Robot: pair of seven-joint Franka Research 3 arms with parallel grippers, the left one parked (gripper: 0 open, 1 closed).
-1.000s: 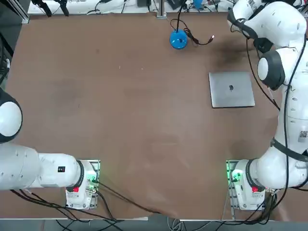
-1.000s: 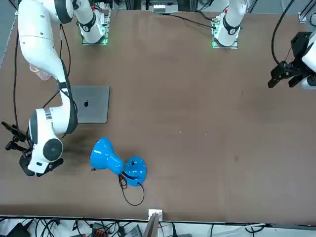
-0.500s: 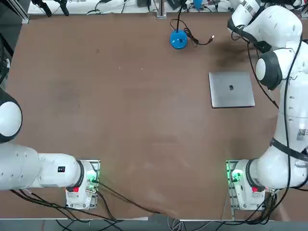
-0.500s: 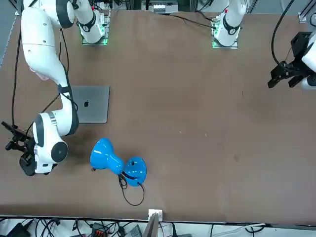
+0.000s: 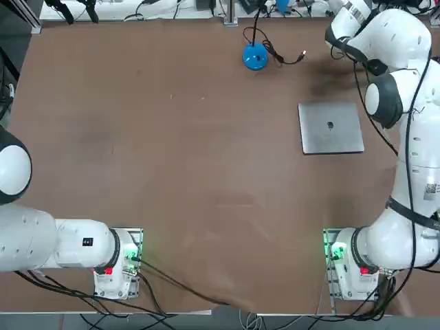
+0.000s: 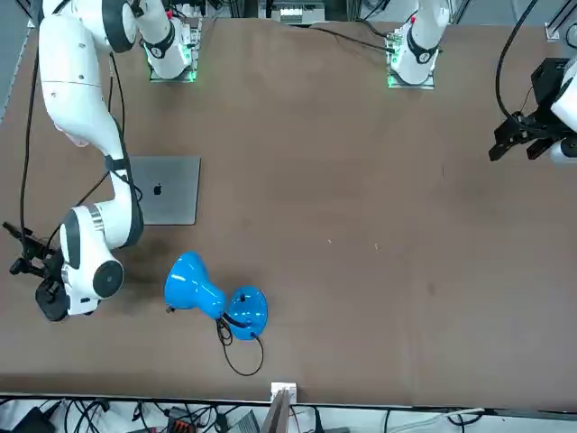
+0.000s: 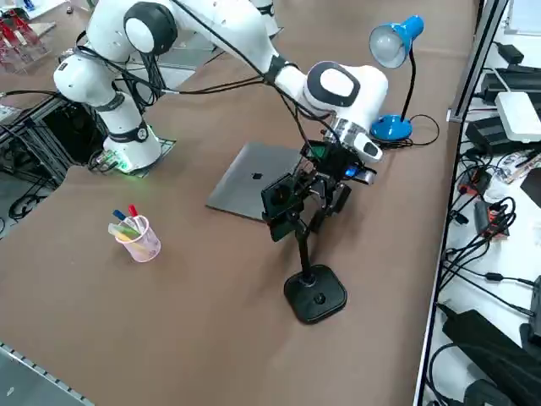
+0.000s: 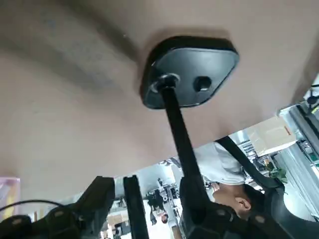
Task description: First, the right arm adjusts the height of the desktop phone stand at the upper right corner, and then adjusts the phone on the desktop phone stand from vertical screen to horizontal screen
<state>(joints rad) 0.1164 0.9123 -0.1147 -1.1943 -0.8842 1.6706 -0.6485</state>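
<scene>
The desktop phone stand (image 7: pixel 314 295) is black, with a flat base and a thin upright stem, near the table's far right corner. A black phone (image 7: pixel 277 201) sits in the clamp at its top, roughly upright. My right gripper (image 7: pixel 319 196) is at the clamp's height, just behind the phone. In the wrist view the right gripper (image 8: pixel 187 195) is open, its fingers (image 8: pixel 98 198) set apart on either side of the stem, with the stand's base (image 8: pixel 192 69) beyond. In the front view the stand (image 6: pixel 22 253) shows at the far left edge. The top view hides the stand behind the right arm (image 5: pixel 388 41).
A closed silver laptop (image 5: pixel 331 128) lies beside the stand, and a blue desk lamp (image 7: pixel 390 42) with a cable stands at the far edge. A clear cup of pens (image 7: pixel 135 235) sits near the right edge. A person in a white shirt (image 8: pixel 224 167) shows beyond the table.
The right arm's upper links shifted slightly over the first half second. Since then the arm has barely moved.
</scene>
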